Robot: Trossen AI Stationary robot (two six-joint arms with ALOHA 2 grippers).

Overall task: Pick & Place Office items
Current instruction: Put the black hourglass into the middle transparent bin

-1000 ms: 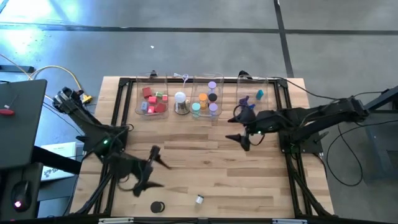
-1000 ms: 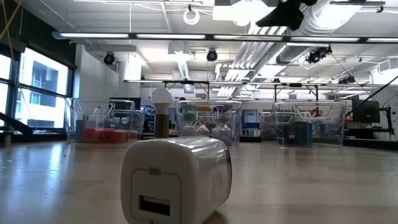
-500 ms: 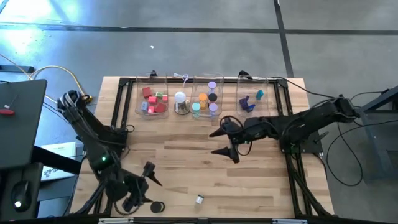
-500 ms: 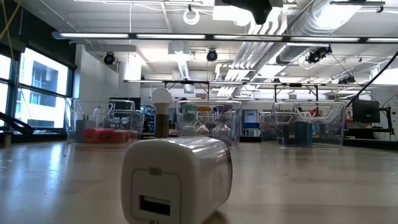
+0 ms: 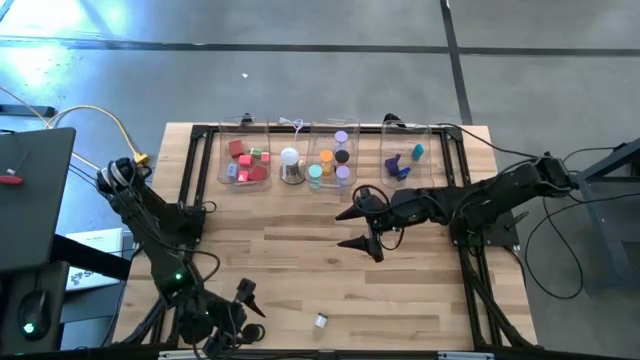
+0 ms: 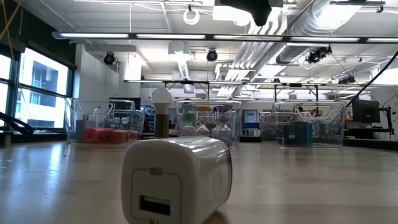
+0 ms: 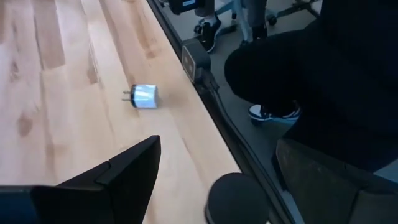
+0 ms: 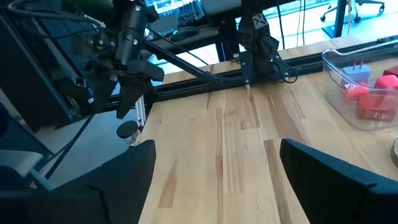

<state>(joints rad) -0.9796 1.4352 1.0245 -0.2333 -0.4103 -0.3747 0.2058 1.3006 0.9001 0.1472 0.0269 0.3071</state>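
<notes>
Worktop (image 5: 300, 260): pale wood planks, edged by a black frame. High view used as the clock face.

- Three clear bins in a row along the 12 o'clock edge. Bin at 11 o'clock (image 5: 245, 160) holds red and pink pieces; middle bin (image 5: 332, 158) holds orange, teal, purple and black pieces; bin at 1 o'clock (image 5: 405, 158) holds blue and teal pieces.
- White dome on a silvery base (image 5: 291, 166) stands between the first two bins.
- Small white plug adapter (image 5: 321, 321) lies on its side at 6 o'clock, close to the edge.
- Black disc (image 7: 236, 198) at 7 o'clock, at the very rim in the left wrist view.
</notes>
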